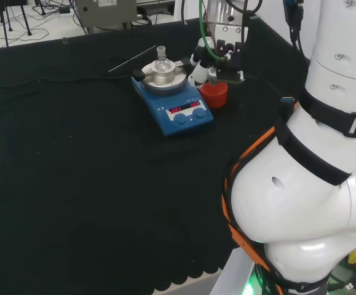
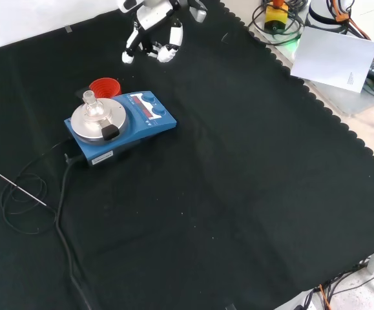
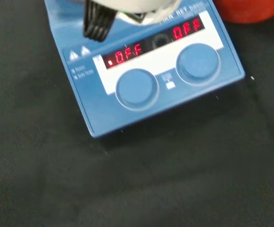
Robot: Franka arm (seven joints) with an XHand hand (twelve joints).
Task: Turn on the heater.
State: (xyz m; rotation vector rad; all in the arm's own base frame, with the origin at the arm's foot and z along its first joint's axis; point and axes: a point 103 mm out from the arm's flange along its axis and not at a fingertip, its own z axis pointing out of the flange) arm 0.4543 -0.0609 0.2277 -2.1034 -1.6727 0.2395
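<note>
The heater (image 1: 176, 115) is a blue hotplate with a round metal top, and a small clear flask (image 1: 161, 56) stands on it. Its front panel carries two round blue knobs (image 3: 136, 88) and two red lit displays (image 3: 122, 56). The hand (image 2: 153, 32) hangs above the cloth just beyond the heater's knob side in the front view, fingers (image 2: 168, 54) relaxed and pointing down, holding nothing. In the head view the hand (image 1: 217, 61) sits right of the heater, above a red ribbed ring (image 1: 214, 94). A blurred white part of the hand (image 3: 132, 7) overlaps the heater's panel (image 3: 155, 113).
A black cable (image 2: 61, 194) runs from the heater's back across the cloth, with a thin metal rod (image 2: 12, 184) and a wire loop beside it. The red ring (image 2: 104, 86) touches the heater's far side. The cloth's scalloped edge (image 2: 342, 129) runs along the right of the front view.
</note>
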